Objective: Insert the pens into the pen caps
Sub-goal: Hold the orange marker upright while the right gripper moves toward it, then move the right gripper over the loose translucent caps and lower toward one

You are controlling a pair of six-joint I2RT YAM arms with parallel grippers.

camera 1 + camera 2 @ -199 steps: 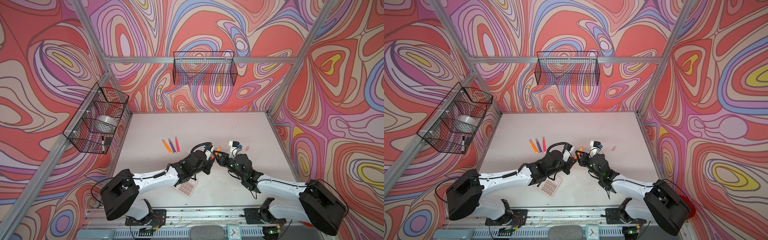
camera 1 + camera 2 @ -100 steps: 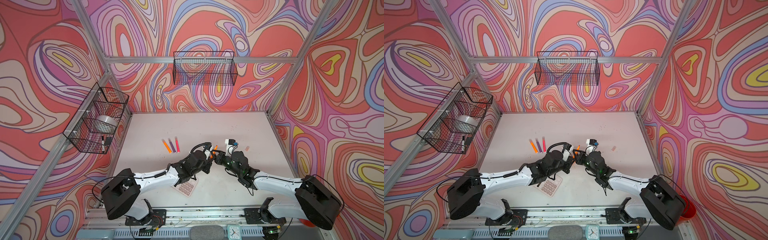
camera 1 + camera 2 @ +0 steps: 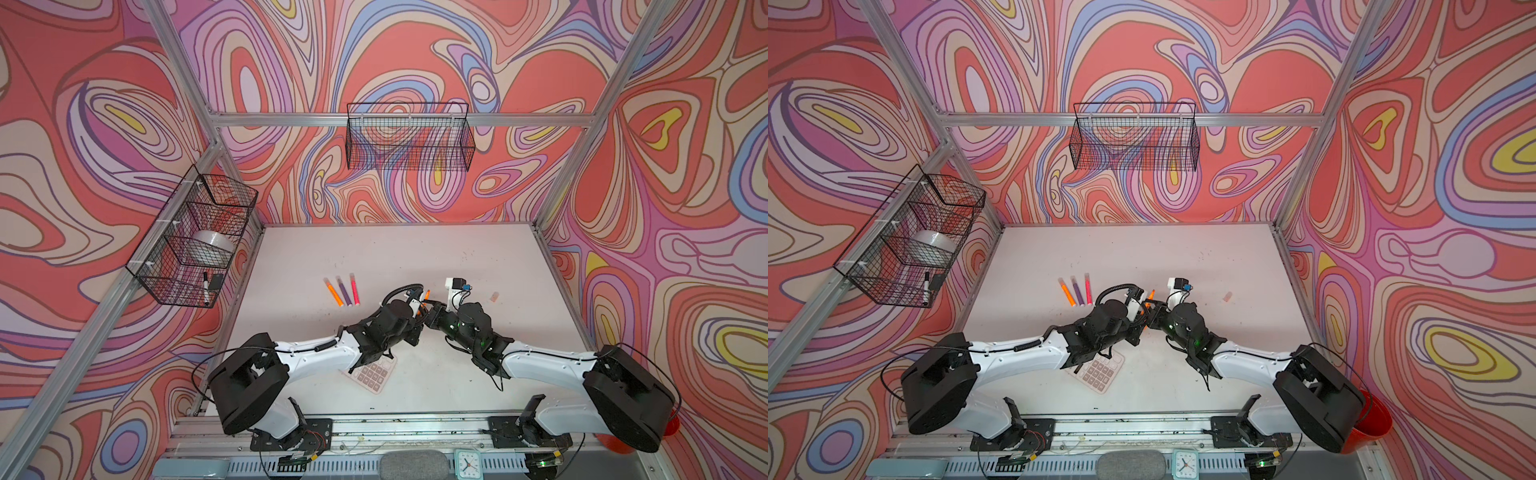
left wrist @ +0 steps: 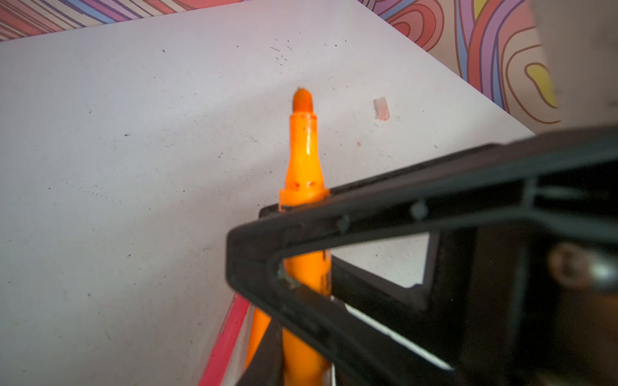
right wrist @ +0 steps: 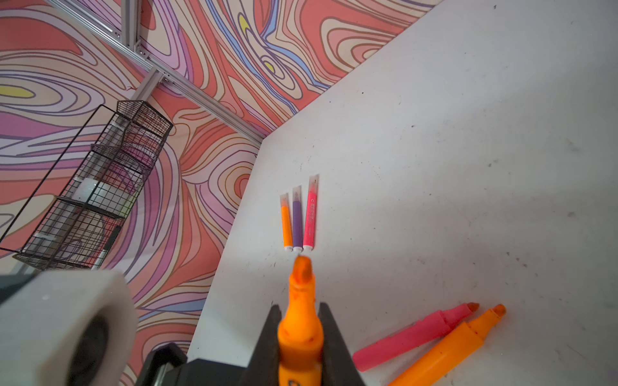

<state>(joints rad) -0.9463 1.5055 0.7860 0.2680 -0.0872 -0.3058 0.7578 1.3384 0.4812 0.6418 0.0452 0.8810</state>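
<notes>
Gripping an orange pen (image 5: 301, 337) just behind its bare tip, the right end effector (image 5: 299, 309) hangs above the worktop (image 3: 415, 257). The left end effector's fingers are still around the barrel, but opening.

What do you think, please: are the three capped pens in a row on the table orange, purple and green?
Not green: the right wrist view shows the third is a capped pink pen, beside the capped orange pen and capped purple pen.
</notes>
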